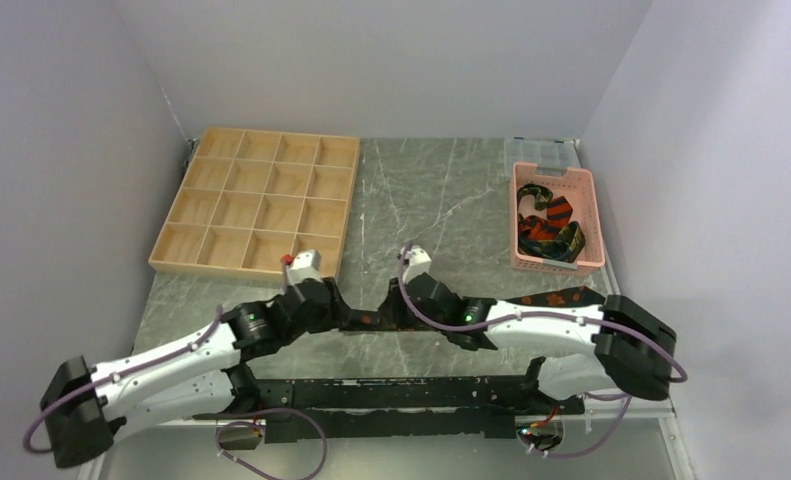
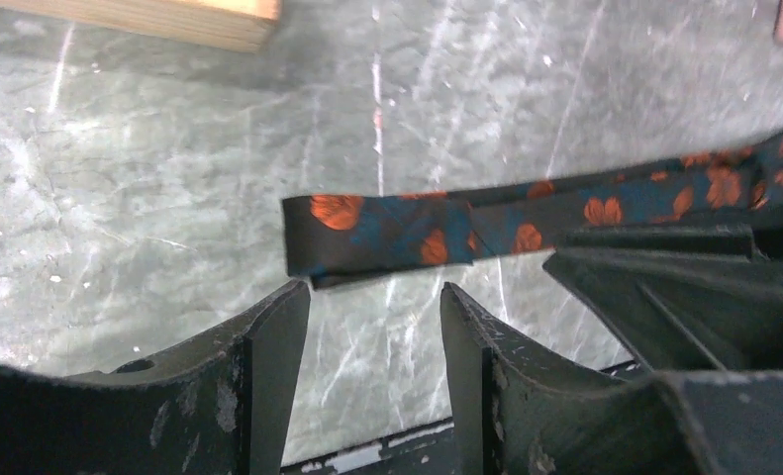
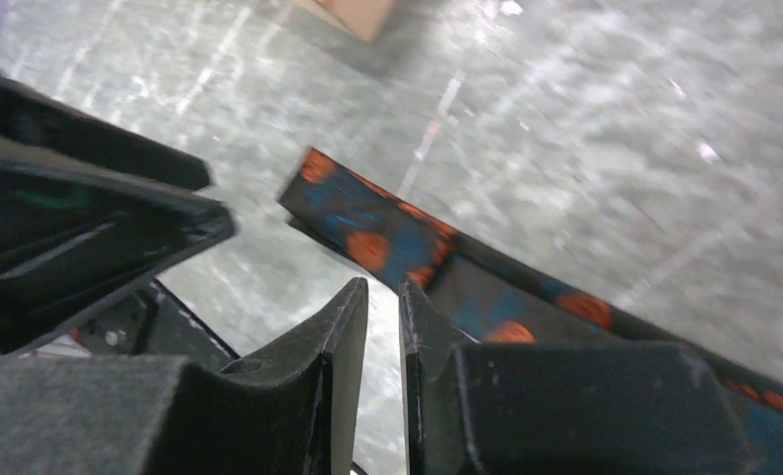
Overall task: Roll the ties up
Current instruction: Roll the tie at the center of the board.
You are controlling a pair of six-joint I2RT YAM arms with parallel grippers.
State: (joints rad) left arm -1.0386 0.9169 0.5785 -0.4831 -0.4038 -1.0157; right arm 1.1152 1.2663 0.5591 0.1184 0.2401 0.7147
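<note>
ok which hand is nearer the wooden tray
Left. The left hand is just off the near right corner of the wooden tray; the right hand is farther right.

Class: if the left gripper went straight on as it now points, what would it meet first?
Probably the folded end of the tie, lying on the table just past the left gripper; depth is uncertain.

Top cam overhead; wrist cams close, both on tie (image 2: 387,233)

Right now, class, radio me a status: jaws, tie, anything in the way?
Left gripper jaws open, empty, just short of the tie, its end folded. Right gripper jaws near shut at the tie, grip unclear. Nothing between.
</note>
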